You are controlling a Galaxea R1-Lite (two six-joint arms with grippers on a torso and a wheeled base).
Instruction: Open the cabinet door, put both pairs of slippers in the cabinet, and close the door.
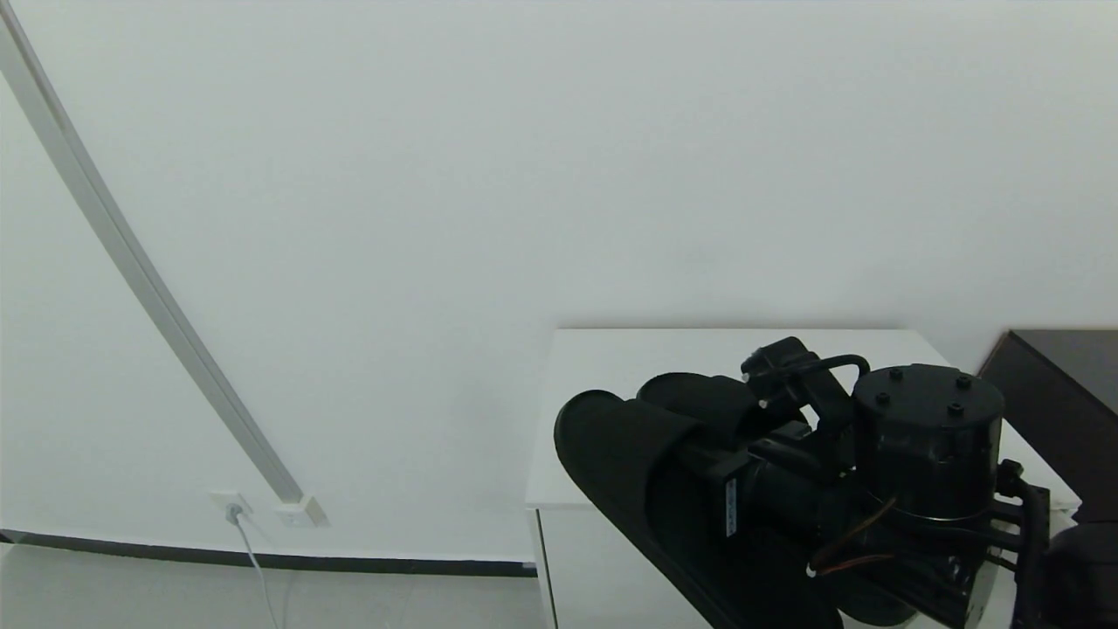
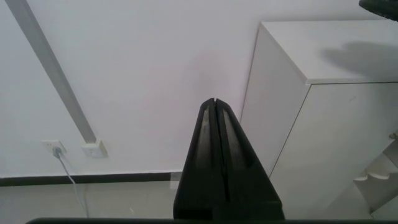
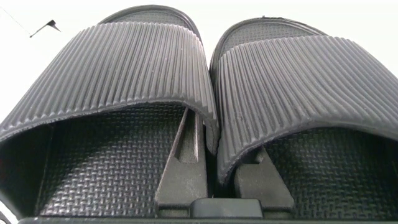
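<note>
Holding the pair of black slippers point(image 1: 611, 454) in the right gripper point(image 3: 214, 134): one finger point(image 3: 183, 162) inside each slipper, jaws nipped down on the two inner strap edges between them, slippers side by side. Carried in the air over the white cabinet point(image 1: 699, 349), above its top near the front edge, toes toward the cabinet's left side. Soft shadow thrown on the cabinet top.

Left gripper point(image 2: 214, 112) out past the cabinet's left side, clear of it, facing the wall. Jaws pressed fully together, nothing between them.

Can't tell whether the door is open or closed from these angles.

Wall socket point(image 1: 229, 504) with a cable plugged in, low on the wall left of the cabinet. Grey conduit point(image 1: 131, 262) running down the wall to a small box just beside that socket. Dark furniture point(image 1: 1057, 393) just to the cabinet's right.
</note>
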